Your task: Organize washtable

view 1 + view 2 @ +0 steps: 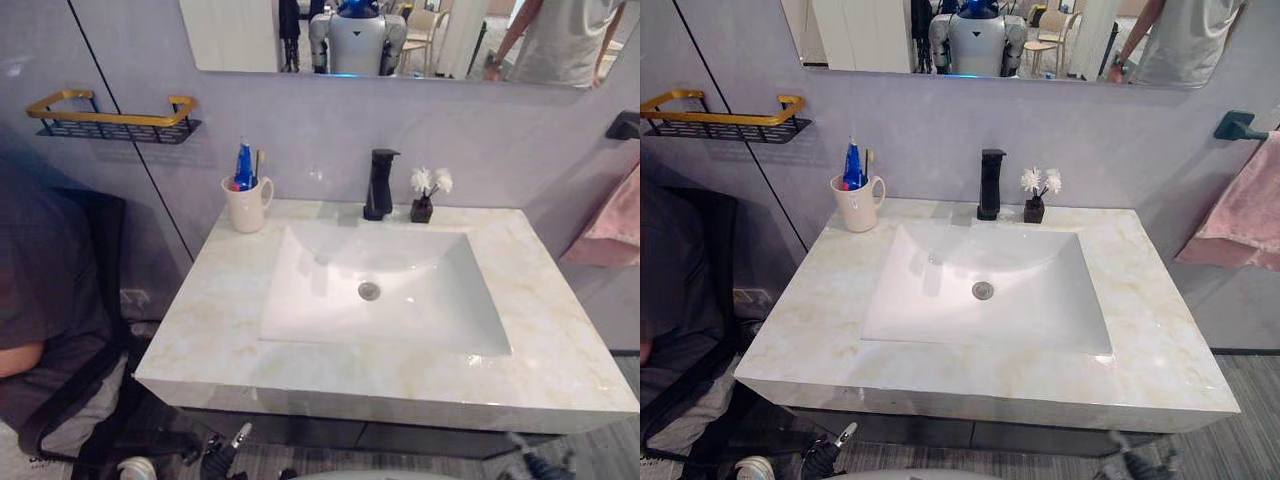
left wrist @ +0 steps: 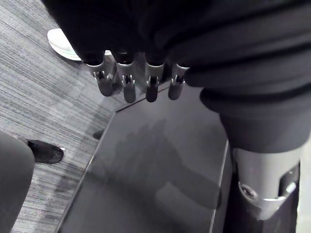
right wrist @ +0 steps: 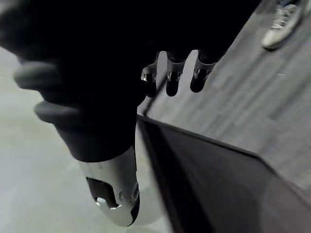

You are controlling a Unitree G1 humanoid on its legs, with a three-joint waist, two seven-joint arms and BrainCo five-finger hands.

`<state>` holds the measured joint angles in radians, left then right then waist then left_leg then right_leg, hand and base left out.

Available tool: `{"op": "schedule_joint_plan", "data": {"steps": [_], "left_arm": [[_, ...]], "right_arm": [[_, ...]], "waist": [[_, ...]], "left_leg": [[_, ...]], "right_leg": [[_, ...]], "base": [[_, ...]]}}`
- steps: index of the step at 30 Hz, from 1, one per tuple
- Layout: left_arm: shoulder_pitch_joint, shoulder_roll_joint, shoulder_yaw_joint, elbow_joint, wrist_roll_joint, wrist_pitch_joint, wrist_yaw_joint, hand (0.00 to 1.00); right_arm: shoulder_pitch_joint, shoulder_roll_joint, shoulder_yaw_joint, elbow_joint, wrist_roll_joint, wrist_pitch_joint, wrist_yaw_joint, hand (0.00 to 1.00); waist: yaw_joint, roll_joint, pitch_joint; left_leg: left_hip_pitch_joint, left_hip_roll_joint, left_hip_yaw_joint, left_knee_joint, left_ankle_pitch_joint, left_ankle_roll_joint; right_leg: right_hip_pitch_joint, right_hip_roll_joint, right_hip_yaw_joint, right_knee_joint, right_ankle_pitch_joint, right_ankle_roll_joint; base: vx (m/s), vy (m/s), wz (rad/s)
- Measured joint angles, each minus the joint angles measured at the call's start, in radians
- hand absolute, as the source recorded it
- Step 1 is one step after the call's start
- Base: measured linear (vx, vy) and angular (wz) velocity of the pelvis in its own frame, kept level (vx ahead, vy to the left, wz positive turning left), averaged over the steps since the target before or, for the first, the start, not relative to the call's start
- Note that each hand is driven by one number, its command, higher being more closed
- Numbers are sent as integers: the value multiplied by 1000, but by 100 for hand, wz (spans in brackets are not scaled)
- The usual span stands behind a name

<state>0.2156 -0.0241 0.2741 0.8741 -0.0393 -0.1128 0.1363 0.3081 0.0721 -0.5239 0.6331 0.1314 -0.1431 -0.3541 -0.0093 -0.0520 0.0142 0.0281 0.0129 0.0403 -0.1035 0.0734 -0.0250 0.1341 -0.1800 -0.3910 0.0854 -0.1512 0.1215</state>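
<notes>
The marble washtable (image 1: 215, 335) holds a white sink (image 1: 430, 310) with a black faucet (image 1: 379, 185) behind it. A cream mug (image 1: 246, 206) with a blue toothpaste tube (image 1: 243, 166) and a toothbrush stands at the back left corner. To the right of the faucet is a small black vase of white flowers (image 1: 424, 196). My left hand (image 2: 129, 87) hangs below the counter's front edge with straight fingers, holding nothing, beside the dark cabinet front (image 2: 155, 174). On the other side my right hand (image 3: 173, 77) hangs low too, its fingers relaxed and holding nothing.
A gold-railed black wall shelf (image 1: 110, 118) hangs at the upper left. A pink towel (image 1: 612, 222) hangs at the right. A seated person in dark clothes (image 1: 50, 290) is close to the counter's left side. A mirror (image 1: 240, 35) spans the wall above.
</notes>
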Motion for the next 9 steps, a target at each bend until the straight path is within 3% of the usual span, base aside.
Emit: {"op": "schedule_joint_plan", "data": {"steps": [3, 6, 9], "left_arm": [[-10, 1, -14, 1, -10, -2, 2, 0], [-17, 12, -52, 2, -11, -3, 12, 0], [-23, 35, -89, 6, -10, -8, 17, 0]], "right_arm": [[-13, -2, 54, 134, 24, 8, 91, 0], [-14, -2, 57, 200, 22, 19, 140, 0], [-28, -3, 95, 248, 14, 24, 163, 0]], "waist": [[4, 4, 24], [23, 3, 27], [23, -12, 50]], "left_leg": [[6, -16, 1, 0, -7, 2], [14, -32, -4, 0, -3, 6], [26, -42, -12, 0, -2, 6]], "right_leg": [[16, -15, -16, -1, -7, 13], [24, -29, -19, -2, -4, 28], [54, -32, -23, -20, -3, 30]], "base": [[62, 15, 15], [139, 17, 7], [125, -8, 14]]}}
